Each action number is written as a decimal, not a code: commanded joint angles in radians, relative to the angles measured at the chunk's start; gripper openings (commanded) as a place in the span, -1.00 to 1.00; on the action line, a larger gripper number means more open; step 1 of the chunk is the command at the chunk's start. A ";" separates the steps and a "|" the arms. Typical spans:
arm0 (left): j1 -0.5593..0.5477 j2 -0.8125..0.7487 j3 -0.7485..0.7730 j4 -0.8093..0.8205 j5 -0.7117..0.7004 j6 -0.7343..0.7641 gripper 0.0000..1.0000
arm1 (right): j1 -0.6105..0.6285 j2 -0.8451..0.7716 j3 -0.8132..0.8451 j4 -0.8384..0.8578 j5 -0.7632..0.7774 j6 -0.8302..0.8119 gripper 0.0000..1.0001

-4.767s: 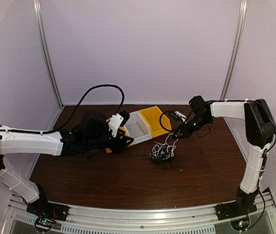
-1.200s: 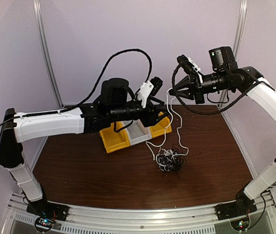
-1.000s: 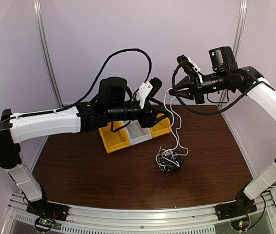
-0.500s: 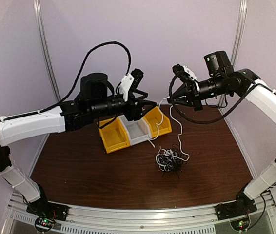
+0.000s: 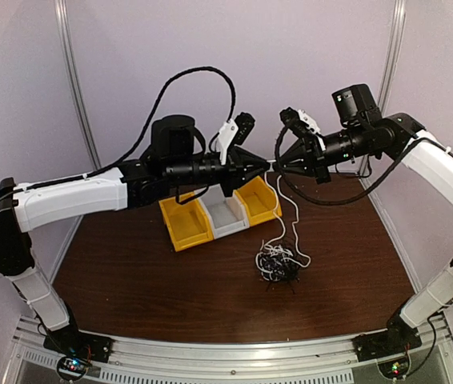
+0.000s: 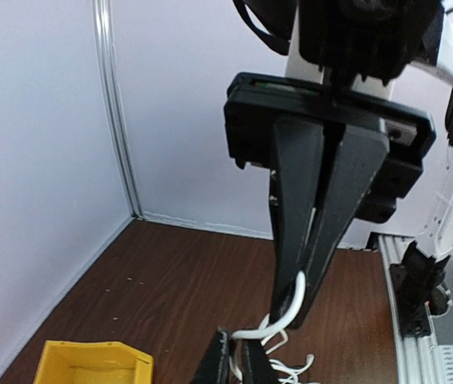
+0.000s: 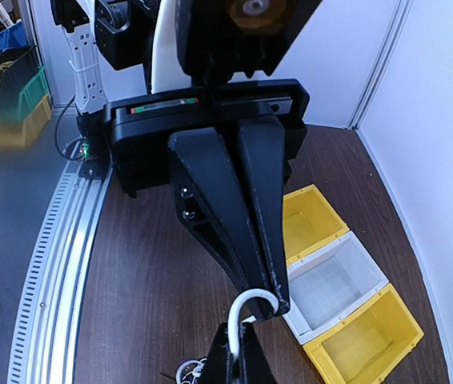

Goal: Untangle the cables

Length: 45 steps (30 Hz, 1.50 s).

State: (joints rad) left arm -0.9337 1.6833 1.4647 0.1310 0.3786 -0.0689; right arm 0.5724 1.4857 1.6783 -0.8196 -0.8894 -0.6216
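Brown tabletop [image 5: 146, 272] under knotted black-and-white cables [image 5: 277, 264]

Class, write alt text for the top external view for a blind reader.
Above a brown table, the left hand and right hand meet tip to tip, both pinching a white cable that hangs down to a small tangle of cables. Three bins sit behind.

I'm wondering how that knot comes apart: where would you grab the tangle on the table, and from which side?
Probably a black loop at the near edge of the tangle, from straight above: it lies low, and the white cable hangs over its far side.
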 commanded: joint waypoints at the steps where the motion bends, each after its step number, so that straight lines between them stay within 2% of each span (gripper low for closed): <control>1: 0.000 0.001 0.059 0.030 0.004 0.033 -1.00 | 0.007 0.000 0.014 0.005 0.011 0.028 -0.86; 2: 0.003 0.002 0.069 0.030 -0.008 0.039 -1.00 | 0.004 -0.004 0.014 0.004 0.017 0.036 -0.66; 5: 0.028 0.022 0.152 0.016 -0.023 0.047 -1.00 | -0.047 -0.029 -0.001 0.001 0.006 0.060 -0.27; 9: 0.060 0.070 0.319 -0.013 -0.039 0.044 -1.00 | -0.231 -0.116 -0.122 0.088 -0.129 0.142 0.04; 12: 0.078 0.106 0.457 -0.029 -0.051 0.034 -1.00 | -0.315 -0.190 -0.282 0.186 -0.170 0.187 0.15; 16: 0.091 0.157 0.637 -0.082 -0.082 0.030 -1.00 | -0.335 -0.234 -0.476 0.279 -0.172 0.204 0.17; 21: 0.108 0.159 0.731 -0.170 -0.217 0.040 -1.00 | -0.344 -0.233 -0.618 0.374 -0.168 0.187 0.17; 28: 0.146 0.075 0.632 -0.247 -0.398 0.049 -1.00 | -0.350 -0.178 -0.729 0.435 -0.154 0.162 0.16; 40: 0.168 -0.072 0.288 -0.233 -0.576 0.090 -1.00 | -0.351 -0.201 -0.794 0.468 -0.073 0.132 0.16; 45: 0.204 -0.121 0.193 -0.210 -0.594 0.089 -1.00 | -0.353 -0.195 -0.797 0.468 -0.070 0.128 0.15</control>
State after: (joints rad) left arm -0.7635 1.6154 1.6993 -0.1371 -0.1650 0.0071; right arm 0.2268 1.3109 0.8909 -0.3759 -0.9783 -0.4767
